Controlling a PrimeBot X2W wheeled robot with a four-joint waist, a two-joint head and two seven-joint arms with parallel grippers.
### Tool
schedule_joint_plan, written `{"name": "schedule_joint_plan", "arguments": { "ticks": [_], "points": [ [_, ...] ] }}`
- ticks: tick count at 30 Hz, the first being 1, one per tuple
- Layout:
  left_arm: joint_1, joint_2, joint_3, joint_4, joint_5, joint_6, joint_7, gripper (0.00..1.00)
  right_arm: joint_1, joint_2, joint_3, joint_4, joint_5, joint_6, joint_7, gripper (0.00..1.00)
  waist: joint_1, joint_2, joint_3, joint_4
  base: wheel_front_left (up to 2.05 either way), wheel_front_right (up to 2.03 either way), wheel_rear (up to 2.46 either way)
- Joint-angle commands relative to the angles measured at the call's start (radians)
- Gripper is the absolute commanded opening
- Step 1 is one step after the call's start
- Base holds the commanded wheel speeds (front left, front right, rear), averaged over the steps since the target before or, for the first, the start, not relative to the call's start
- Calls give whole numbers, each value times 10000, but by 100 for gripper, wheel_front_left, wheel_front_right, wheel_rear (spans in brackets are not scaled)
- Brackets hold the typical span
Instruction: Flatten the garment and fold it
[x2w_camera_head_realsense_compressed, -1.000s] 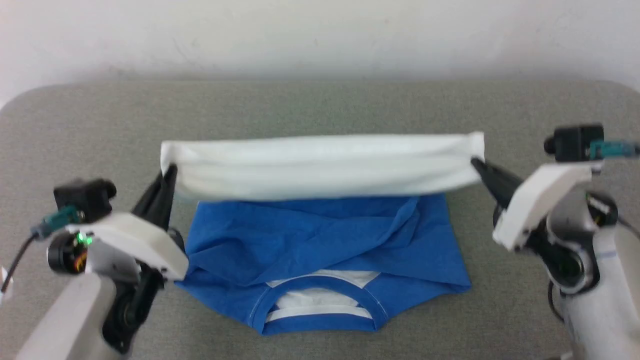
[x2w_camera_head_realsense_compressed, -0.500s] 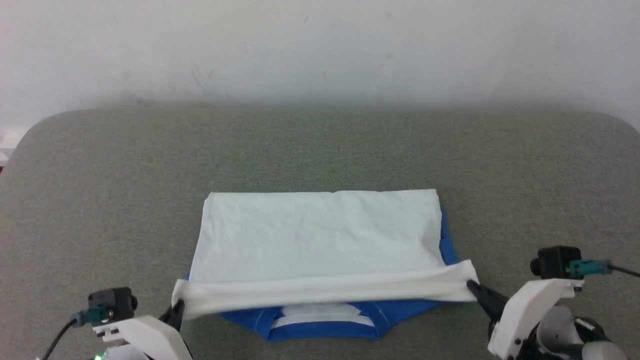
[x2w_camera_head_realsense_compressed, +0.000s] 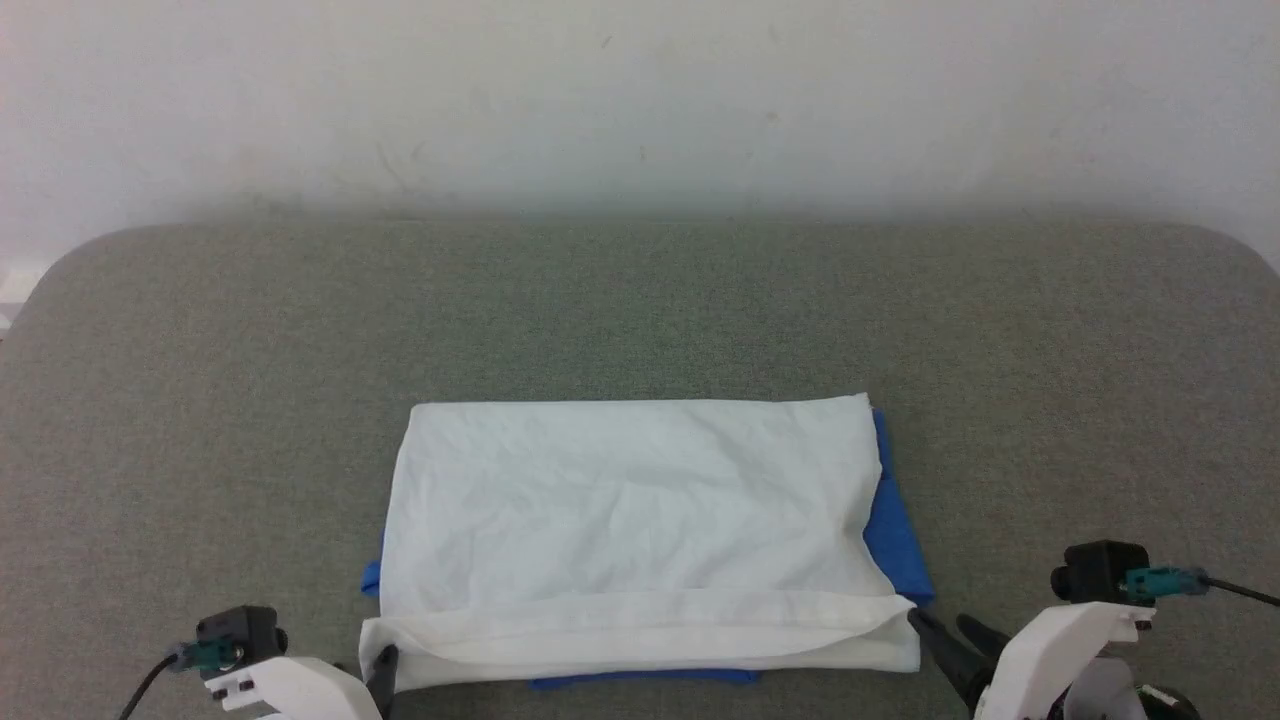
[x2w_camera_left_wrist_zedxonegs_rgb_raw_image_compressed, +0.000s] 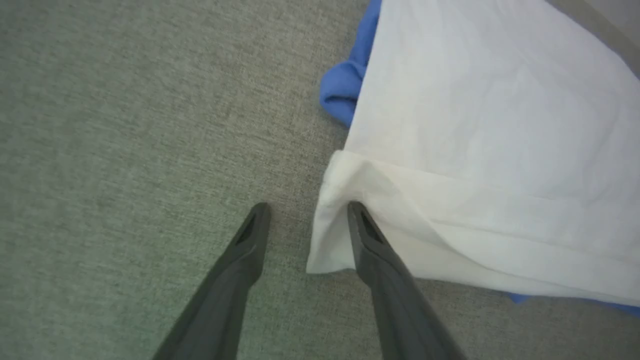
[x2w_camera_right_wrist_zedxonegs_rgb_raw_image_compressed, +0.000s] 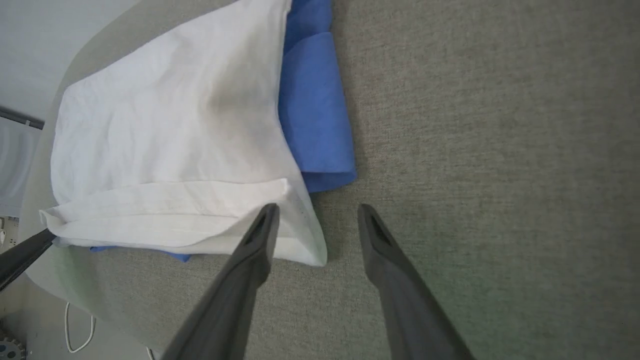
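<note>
- A grey-green, cloth-covered counter (x2w_camera_head_realsense_compressed: 640, 300) with rounded far corners stands against a plain pale wall (x2w_camera_head_realsense_compressed: 640, 100).
- The shirt (x2w_camera_head_realsense_compressed: 630, 510) lies folded on the near middle of the counter; it shows as a wide white rectangle, lightly creased, with a doubled hem (x2w_camera_head_realsense_compressed: 640, 630) running from side to side along its near edge.
- Blue sleeve (x2w_camera_head_realsense_compressed: 897, 545) cloth sticks out from under the white along the right edge; a small blue bulge (x2w_camera_left_wrist_zedxonegs_rgb_raw_image_compressed: 342, 92) shows at the left edge; a thin blue strip (x2w_camera_head_realsense_compressed: 640, 680) peeks out below the hem.
- The left pincer (x2w_camera_left_wrist_zedxonegs_rgb_raw_image_compressed: 306, 207) sits at the shirt's near left corner, jaws apart and gripping nothing; in the left wrist view one finger (x2w_camera_left_wrist_zedxonegs_rgb_raw_image_compressed: 370, 240) lies against the folded corner of the hem, and the other is over bare counter just beside it.
- The right pincer (x2w_camera_head_realsense_compressed: 940, 622) sits at the near right corner — also spread open, holding nothing; in the right wrist view one finger (x2w_camera_right_wrist_zedxonegs_rgb_raw_image_compressed: 250, 260) crosses in front of the white corner, though I cannot tell whether it touches; the other is over bare counter.
- A black camera (x2w_camera_head_realsense_compressed: 1100, 572) rides above the right pincer.
</note>
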Motion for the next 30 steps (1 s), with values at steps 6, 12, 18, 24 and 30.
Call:
{"name": "schedule_joint_plan", "arguments": {
  "ticks": [6, 12, 18, 24, 30],
  "points": [
    [69, 781, 848, -896, -195, 744, 30, 100, 284, 34, -748, -1455, 422, -7, 442, 100, -1, -1, -39, 29, 0, 0, 0],
    [-35, 1321, 1846, -2665, 381, 1107, -1459, 100, -536, -123, -1288, -2015, 607, -7, 1534, 100, -1, -1, 251, 103, 0, 0, 0],
    [-848, 1220, 1517, -3277, 2060, 550, -3601, 100, -2093, -1222, -600, -921, 667, -7, 2386, 100, -1, -1, 911, 286, 0, 0, 0],
    [-1460, 268, 1688, -3371, 3466, 316, -4040, 100, -3224, -1892, 693, 423, 1178, -7, 2689, 100, -1, -1, 1534, 576, 0, 0, 0],
    [-1584, -607, 2094, -3128, 4113, -258, -4048, 100, -3735, -2073, 1677, 1325, 2140, -7, 3006, 100, -1, -1, 1940, 842, 0, 0, 0]
  ]
}}
